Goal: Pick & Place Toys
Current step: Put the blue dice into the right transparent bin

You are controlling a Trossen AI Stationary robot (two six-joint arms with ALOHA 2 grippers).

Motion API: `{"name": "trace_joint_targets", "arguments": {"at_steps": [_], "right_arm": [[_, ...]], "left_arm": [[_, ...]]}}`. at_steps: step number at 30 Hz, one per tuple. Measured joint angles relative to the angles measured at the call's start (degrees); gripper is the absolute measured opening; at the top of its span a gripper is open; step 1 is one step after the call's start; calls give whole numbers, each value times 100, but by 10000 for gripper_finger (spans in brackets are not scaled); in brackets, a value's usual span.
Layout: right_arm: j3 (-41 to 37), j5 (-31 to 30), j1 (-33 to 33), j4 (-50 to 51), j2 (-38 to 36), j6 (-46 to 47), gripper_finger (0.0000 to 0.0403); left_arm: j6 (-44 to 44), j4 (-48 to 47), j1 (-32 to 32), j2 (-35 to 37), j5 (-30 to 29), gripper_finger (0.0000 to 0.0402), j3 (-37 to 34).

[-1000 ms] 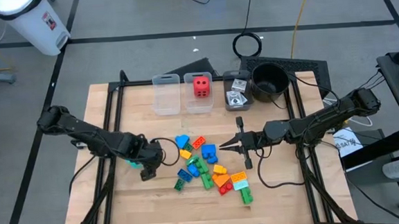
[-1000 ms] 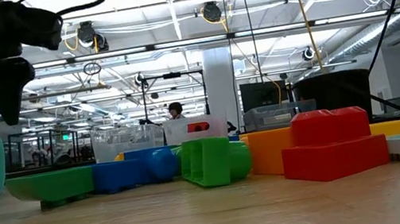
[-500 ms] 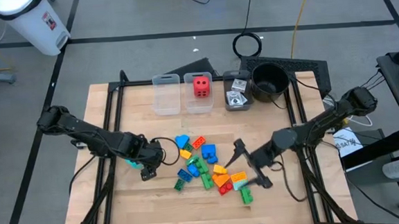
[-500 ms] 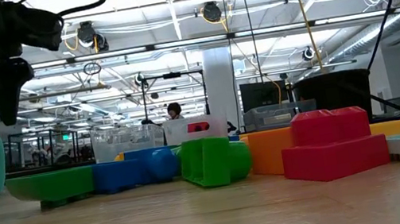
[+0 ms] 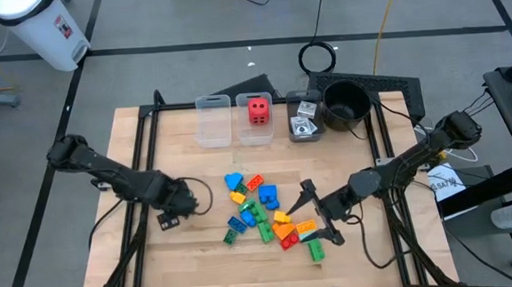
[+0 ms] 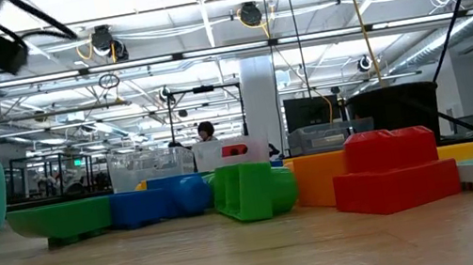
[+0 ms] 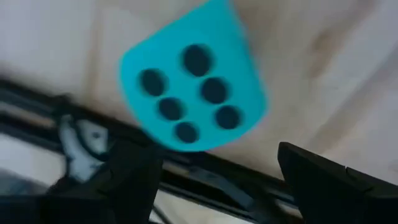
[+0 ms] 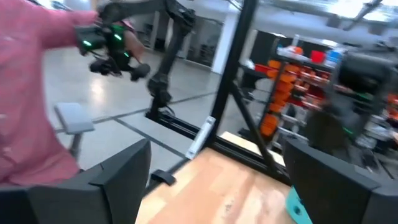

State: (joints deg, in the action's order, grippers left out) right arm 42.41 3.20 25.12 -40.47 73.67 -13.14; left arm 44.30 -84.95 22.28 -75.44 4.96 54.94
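While the left gripper (image 7: 211,180) gapes open, the teal die (image 7: 193,102) lies just beyond its fingers (image 7: 323,180)

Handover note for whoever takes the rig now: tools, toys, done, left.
Left tool: open, above the teal die, not gripping it.
Right tool: open, empty, over the brick pile's right edge.
Toys: brick pile loose mid-table; teal die left of it.
Done: red die sits in a clear bin; cards in the bin beside it.
Left: teal die and all bricks; the leftmost bin looks empty.
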Motion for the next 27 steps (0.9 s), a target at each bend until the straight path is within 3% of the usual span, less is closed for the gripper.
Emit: {"name": "trace_joint_targets", "arguments": {"at_steps": [5, 11, 14, 19, 27], "right_arm": [[0, -312, -2, 50, 0, -3, 337], [0, -313, -1, 88, 0, -3, 338], [0, -313, -1, 123, 0, -3, 338], [0, -313, -1, 151, 0, -3, 336], [0, -313, -1, 175, 0, -3, 334]], "left_arm": [[294, -242, 771, 104, -346, 317, -40], [-1, 467, 1501, 81, -1009, 319, -405], [-347, 1047, 1708, 79, -1356, 319, -689], [-946, 1194, 1966, 85, -2272, 319, -1111], [-738, 1247, 2035, 84, -2520, 320, -1368]]}}
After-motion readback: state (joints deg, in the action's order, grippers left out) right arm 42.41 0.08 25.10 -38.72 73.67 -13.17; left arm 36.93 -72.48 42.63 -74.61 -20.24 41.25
